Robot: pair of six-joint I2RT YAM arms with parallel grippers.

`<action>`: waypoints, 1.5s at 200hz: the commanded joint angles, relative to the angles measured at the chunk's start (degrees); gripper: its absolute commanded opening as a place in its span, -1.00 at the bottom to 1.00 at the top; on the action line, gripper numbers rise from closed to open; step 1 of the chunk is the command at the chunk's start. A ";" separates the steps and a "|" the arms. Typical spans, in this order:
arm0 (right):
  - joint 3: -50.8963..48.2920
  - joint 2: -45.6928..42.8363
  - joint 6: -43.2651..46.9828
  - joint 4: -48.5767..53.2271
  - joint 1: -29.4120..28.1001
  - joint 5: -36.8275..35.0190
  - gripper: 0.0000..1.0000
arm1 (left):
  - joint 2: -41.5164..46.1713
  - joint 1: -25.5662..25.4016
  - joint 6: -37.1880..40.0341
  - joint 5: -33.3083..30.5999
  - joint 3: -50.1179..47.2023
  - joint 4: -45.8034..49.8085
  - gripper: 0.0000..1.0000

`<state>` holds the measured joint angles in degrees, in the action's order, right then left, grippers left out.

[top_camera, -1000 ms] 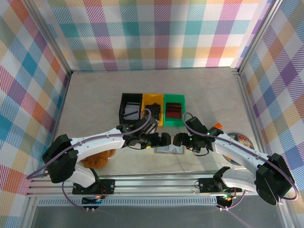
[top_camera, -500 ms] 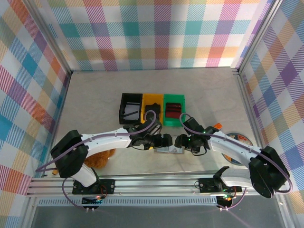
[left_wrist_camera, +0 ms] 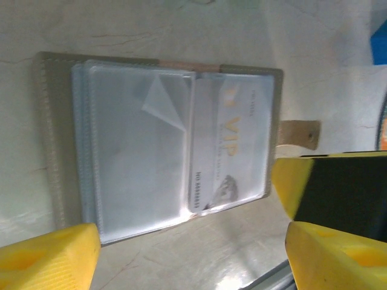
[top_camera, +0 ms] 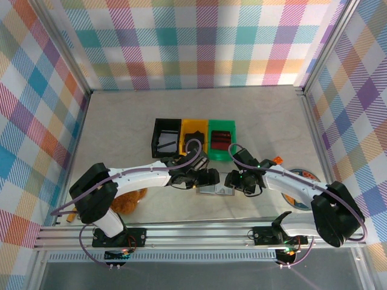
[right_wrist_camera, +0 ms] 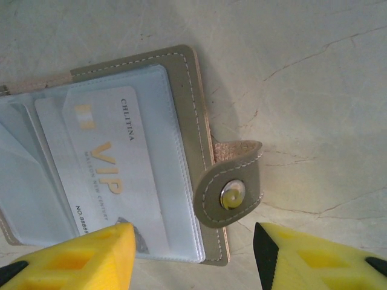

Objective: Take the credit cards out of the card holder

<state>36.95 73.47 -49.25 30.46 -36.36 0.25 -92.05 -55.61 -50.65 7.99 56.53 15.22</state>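
Plaid walls (top_camera: 199,42) enclose a pale marbled worktop (top_camera: 260,121). The holder (top_camera: 216,190) lies open and flat near the worktop's front edge, about mid-width, just in front of a row of three bins: black (top_camera: 165,138), yellow (top_camera: 194,134) and green (top_camera: 221,140). The left gripper (top_camera: 208,178) hangs over the holder's left end and the right gripper (top_camera: 232,180) over its right end, the two close together. In the left wrist view, the yellow fingers (left_wrist_camera: 51,257) are spread wide, one at each side of the holder's near edge, gripping nothing. In the right wrist view, the fingers (right_wrist_camera: 78,254) are likewise spread; one overlaps the holder's lower edge, and contact cannot be confirmed. Clear sleeves (left_wrist_camera: 133,151) cover both panels. A pale card (right_wrist_camera: 109,175) lettered "VIP" sits inside the sleeve on the panel beside the tab (right_wrist_camera: 233,193), which is folded over the holder's edge with its snap facing up.
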 commanded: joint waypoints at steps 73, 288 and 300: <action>1.29 2.55 -0.78 -2.44 1.47 1.90 0.04 | -3.95 -1.43 -6.18 3.88 -1.67 -10.65 0.41; -0.29 3.34 -2.57 -6.87 2.17 3.59 -0.07 | -9.63 -2.25 -9.51 -0.28 -1.96 -11.90 -0.30; -0.58 3.39 -2.75 -7.47 2.17 3.94 -0.07 | -9.76 -2.26 -9.40 -0.43 -2.14 -12.31 -0.38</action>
<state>36.95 76.42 -50.76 24.67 -34.44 2.74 -101.47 -57.04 -59.61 9.23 54.89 3.11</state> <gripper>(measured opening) 0.468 0.343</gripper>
